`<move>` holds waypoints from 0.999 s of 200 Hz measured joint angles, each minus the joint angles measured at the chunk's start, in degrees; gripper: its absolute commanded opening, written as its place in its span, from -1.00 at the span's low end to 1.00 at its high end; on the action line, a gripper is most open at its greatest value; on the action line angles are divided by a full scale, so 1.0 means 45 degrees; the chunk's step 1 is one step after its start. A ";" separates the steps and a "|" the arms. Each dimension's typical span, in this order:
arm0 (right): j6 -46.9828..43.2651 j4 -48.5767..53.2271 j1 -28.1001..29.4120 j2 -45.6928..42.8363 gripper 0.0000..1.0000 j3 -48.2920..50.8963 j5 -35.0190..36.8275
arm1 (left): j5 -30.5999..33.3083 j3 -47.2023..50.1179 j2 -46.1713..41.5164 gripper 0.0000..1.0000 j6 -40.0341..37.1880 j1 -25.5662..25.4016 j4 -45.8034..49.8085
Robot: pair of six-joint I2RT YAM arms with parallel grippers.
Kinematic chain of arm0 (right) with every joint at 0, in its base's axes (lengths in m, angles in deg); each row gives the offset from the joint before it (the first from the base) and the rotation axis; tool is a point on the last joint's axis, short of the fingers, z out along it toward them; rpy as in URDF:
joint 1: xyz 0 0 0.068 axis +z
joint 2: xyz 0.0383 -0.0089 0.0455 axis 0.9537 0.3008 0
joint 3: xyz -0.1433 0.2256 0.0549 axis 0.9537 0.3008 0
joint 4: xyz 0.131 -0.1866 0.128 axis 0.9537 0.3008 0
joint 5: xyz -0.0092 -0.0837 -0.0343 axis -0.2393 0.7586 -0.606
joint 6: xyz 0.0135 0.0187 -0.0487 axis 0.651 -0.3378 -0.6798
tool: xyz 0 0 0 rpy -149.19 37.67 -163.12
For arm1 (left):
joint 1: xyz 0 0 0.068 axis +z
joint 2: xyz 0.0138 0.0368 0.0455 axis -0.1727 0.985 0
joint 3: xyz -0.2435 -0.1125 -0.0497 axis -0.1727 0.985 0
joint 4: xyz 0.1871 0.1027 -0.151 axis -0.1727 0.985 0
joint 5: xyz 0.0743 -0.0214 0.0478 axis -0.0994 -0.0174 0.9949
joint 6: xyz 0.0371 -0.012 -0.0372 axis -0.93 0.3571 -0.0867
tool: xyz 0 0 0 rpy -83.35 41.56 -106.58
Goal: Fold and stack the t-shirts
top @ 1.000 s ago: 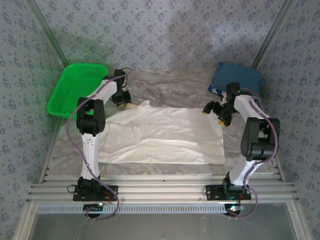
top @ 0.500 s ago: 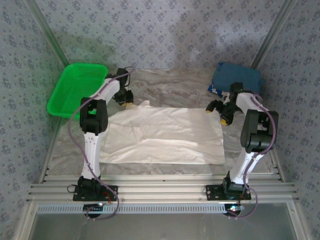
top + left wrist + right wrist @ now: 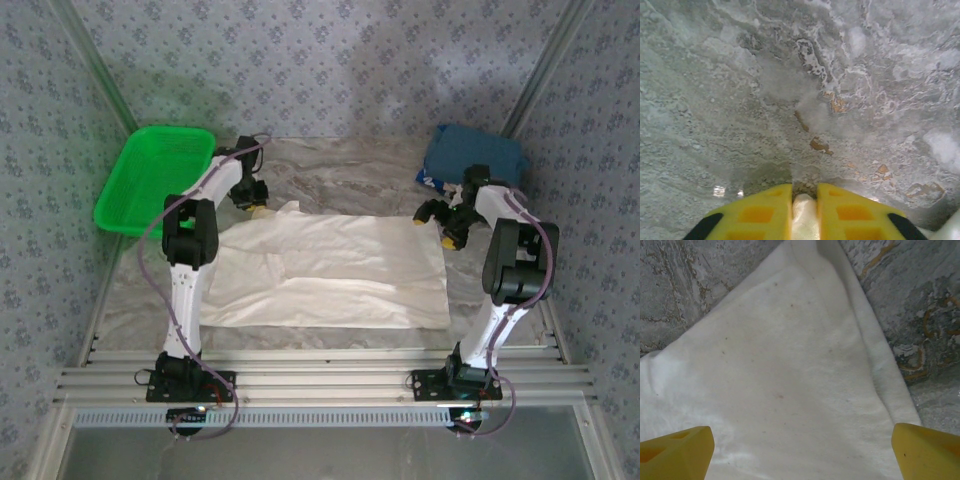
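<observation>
Two arms rise from the near edge at 6 o'clock. Just beyond them, one cream-white t-shirt (image 3: pixel 330 270) lies spread flat across the middle of the marbled tabletop (image 3: pixel 340 165), folded into a wide rectangle.

There are two tools, one at each far corner of this shirt. The left tool (image 3: pixel 254 205) sits at the 11 o'clock corner. In the left wrist view its yellow fingers (image 3: pixel 765 212) are drawn close together, pinching a sliver of cream cloth between them. The right tool (image 3: pixel 437 226) hangs over the 1 o'clock corner. Its jaws are spread wide with nothing held, and the shirt's corner shows between them in the right wrist view.

Farther back, the second shirt, a dark blue t-shirt (image 3: pixel 472 153), lies folded at 1 o'clock, well apart from the cream one. One green basket (image 3: pixel 125 170) sits tilted at 10 o'clock.
</observation>
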 measured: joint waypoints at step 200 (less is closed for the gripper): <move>-0.0087 -0.0714 0.0481 0.3551 0.28 -0.4211 0.2181 | -0.0894 0.0738 -0.3997 -1.00 0.0160 -0.0044 -0.0903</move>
